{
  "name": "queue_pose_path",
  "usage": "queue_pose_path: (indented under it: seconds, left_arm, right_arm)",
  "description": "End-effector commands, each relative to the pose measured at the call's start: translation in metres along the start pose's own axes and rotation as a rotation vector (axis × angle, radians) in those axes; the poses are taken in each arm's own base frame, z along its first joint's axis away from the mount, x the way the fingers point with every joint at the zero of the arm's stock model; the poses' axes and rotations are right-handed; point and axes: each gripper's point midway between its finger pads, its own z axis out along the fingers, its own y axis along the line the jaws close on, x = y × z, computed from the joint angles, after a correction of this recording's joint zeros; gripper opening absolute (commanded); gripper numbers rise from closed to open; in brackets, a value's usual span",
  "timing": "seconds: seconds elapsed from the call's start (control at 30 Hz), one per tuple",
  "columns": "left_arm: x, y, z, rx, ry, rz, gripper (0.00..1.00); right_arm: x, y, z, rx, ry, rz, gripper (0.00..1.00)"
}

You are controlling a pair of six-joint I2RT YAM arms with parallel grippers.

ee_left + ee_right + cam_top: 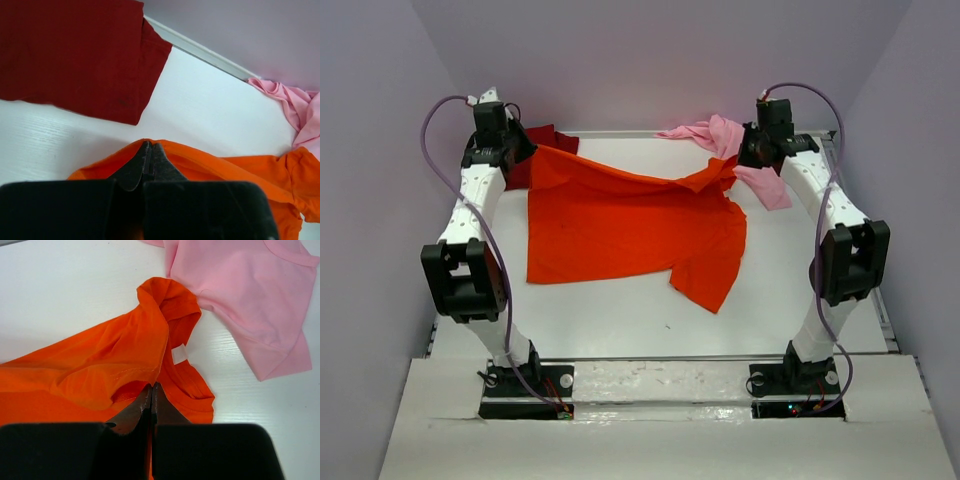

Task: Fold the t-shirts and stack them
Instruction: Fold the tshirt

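Cloth of orange t-shirt spread over middle of table, far edge lifted at both ends. Far-left corner pinched by left gripper, fingers pressed together on it. Fabric just beside collar clamped by right gripper, jaws closed on it; white label seen near. Flat at table's far-left corner, dark red t-shirt laid, near orange one. Bunched at far right, light pink t-shirt laid, touching orange t-shirt.
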Motion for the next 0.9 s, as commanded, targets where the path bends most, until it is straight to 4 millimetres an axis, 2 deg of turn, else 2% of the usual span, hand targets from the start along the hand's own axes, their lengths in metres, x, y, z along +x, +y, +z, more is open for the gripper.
queue_pose_path:
  seconds: [0.0,0.17,0.4,0.53,0.63,0.7,0.73,0.87]
  left_arm:
    - [-0.014,-0.005,0.011,0.038,-0.036,-0.011,0.00]
    - [-0.011,0.005,0.024,0.007,-0.032,0.000,0.00]
    - [0.017,0.035,0.059,-0.052,0.054,-0.035,0.00]
    - [0.019,0.045,0.074,-0.072,0.057,-0.048,0.00]
    - [0.007,0.045,0.081,-0.079,0.010,-0.048,0.00]
    - [-0.001,0.040,0.078,-0.057,-0.030,-0.058,0.00]
    - [-0.009,0.035,0.078,-0.042,-0.060,-0.060,0.00]
    - [-0.023,0.026,0.084,-0.007,-0.094,-0.060,0.00]
  right_arm:
    - [-0.018,0.000,0.006,0.008,-0.049,-0.008,0.00]
    - [-0.022,0.003,0.016,0.005,-0.050,-0.006,0.00]
    - [0.006,-0.005,0.036,0.032,0.018,-0.003,0.00]
    - [0.009,-0.008,0.047,0.043,0.018,-0.007,0.00]
    - [-0.005,-0.004,0.060,0.042,-0.009,-0.016,0.00]
    - [-0.008,-0.001,0.075,0.033,-0.015,-0.020,0.00]
    - [-0.027,0.007,0.075,0.014,-0.056,-0.016,0.00]
    - [-0.052,0.027,0.099,-0.055,-0.095,-0.003,0.00]
